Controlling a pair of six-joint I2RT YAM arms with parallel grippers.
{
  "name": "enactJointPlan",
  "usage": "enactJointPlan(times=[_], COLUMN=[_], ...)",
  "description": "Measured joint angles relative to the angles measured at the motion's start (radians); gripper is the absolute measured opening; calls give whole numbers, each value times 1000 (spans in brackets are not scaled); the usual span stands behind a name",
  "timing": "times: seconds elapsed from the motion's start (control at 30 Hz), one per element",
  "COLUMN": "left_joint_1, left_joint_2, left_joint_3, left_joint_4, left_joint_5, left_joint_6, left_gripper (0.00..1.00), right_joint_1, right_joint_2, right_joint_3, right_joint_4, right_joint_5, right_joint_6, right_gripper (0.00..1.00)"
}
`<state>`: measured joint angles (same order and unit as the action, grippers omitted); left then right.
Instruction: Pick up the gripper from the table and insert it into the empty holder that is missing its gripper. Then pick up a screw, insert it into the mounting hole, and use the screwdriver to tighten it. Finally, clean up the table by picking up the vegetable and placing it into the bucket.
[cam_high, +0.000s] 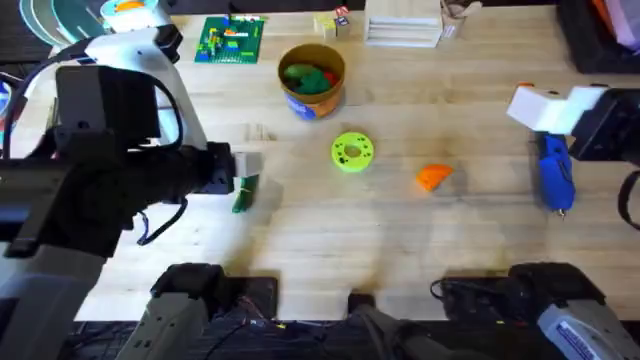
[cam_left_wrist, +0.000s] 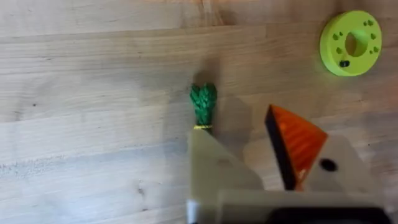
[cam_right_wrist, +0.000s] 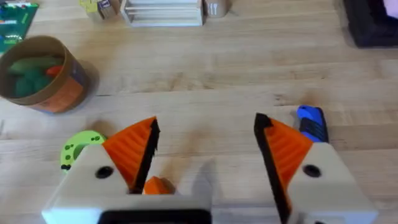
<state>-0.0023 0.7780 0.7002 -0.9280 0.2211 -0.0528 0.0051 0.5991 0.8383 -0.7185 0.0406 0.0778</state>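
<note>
Overhead view: where does your orange gripper (cam_high: 433, 177) lie?

— Flat on the tabletop (cam_high: 300, 240), to the right of the yellow-green disc (cam_high: 351, 152) and apart from it. Your blue screwdriver (cam_high: 555, 175) lies farther right, its handle just below the white front of the right arm.

— And the vegetable?

— You have the dark green vegetable (cam_high: 244, 193) lying on the wood right at the front of the left claw (cam_high: 235, 172). On the left wrist camera, the vegetable (cam_left_wrist: 203, 104) sits just past the tip of the bare white holder (cam_left_wrist: 217, 171); I cannot tell whether they touch. The other finger carries 1 orange ribbed pad (cam_left_wrist: 297, 144).

— Are your 2 claws gripping anything?

— No. The left claw (cam_left_wrist: 239, 127) stands apart with nothing between its fingers. On the right wrist camera, the right claw (cam_right_wrist: 207, 121) is spread wide over bare wood, both orange pads in place, with the screwdriver (cam_right_wrist: 311, 122) beyond 1 fingertip and the disc (cam_right_wrist: 78, 149) beside the other.

— The bucket?

— Your bucket (cam_high: 312, 78) stands upright behind the disc, already holding green and red pieces.
</note>
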Motion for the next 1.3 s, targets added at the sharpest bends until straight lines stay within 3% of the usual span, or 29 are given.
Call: enactJointPlan(times=[0.07,0.1,0.27,0.33,0.57,0.73,1.13,1.3], left_joint_1=[0,0,-2,-12,-103,-152,-152,-164], left_joint_2=[0,0,1,1,0,0,0,16], left_joint_3=[0,0,23,43,64,67,68,68], left_joint_4=[10,15,63,117,374,525,476,574], left_joint_5=[0,0,46,78,230,284,306,302], left_joint_6=[0,7,3,-3,-4,-4,-64,-1], left_gripper=[126,135,911,988,995,994,993,993], right_joint_1=[0,0,0,0,0,0,0,0], right_joint_2=[0,0,0,0,0,0,0,0], right_joint_3=[0,0,0,0,0,0,0,0], right_joint_4=[0,0,0,0,0,0,0,0], right_joint_5=[0,0,0,0,0,0,0,0], right_joint_6=[0,0,0,0,0,0,0,0], right_gripper=[934,935,935,935,934,934,936,933])
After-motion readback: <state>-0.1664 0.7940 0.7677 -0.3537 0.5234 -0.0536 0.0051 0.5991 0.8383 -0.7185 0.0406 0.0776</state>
